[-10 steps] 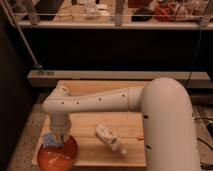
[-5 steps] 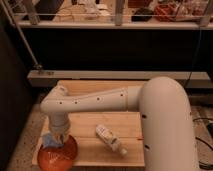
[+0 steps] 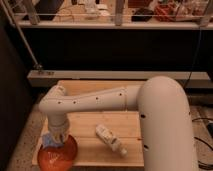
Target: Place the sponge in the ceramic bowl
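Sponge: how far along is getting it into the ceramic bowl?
Done: the sponge is at the back-left rim of the ceramic bowl. In hand: the gripper hangs low over the bowl, against the sponge. Left: release unclear; it must settle inside, then the arm withdraws.

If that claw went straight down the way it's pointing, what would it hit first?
The gripper points down over the back edge of the orange-red bowl, with the blue sponge at its side. It would probably meet the bowl first, though depth is hard to judge here.
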You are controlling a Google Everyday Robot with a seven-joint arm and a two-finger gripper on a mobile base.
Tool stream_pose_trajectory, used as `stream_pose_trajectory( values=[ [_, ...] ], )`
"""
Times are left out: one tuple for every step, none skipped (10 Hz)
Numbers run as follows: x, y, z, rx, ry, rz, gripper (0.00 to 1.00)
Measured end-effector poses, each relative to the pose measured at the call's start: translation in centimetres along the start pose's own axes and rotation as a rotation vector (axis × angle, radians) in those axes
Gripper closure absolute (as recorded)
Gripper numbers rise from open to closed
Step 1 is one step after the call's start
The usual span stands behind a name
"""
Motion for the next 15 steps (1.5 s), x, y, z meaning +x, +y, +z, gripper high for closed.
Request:
stream_pose_trajectory(
  values=[
    [0.03,-0.04,-0.04,0.0,0.001,-0.004,0.89],
    [0.04,-0.08,-0.06,0.001,0.001,-0.008,0.89],
    [0.02,-0.14,-0.06,0.001,0.001,-0.013,0.89],
    [-0.04,-0.21,-0.03,0.001,0.0,-0.017,0.89],
    [0.01,-0.26,-0.05,0.001,0.001,-0.021,0.89],
    [0.04,-0.29,-0.03,0.001,0.0,-0.028,0.89],
    [0.04,-0.32,0.02,0.001,-0.001,-0.032,0.89],
    [0.06,-0.33,0.0,0.001,-0.001,-0.034,0.89],
    [0.05,-0.3,0.0,0.0,-0.001,-0.036,0.82],
    [0.05,-0.29,-0.01,-0.001,-0.001,-0.04,0.74],
    [0.04,-0.29,-0.02,-0.001,-0.002,-0.044,0.72],
    [0.05,-0.28,-0.03,-0.001,-0.002,-0.046,0.72],
    [0.05,-0.27,-0.01,-0.001,-0.002,-0.05,0.72],
    [0.06,-0.28,-0.02,-0.001,-0.002,-0.054,0.72],
    [0.05,-0.27,-0.01,-0.002,-0.003,-0.056,0.72]
  ],
)
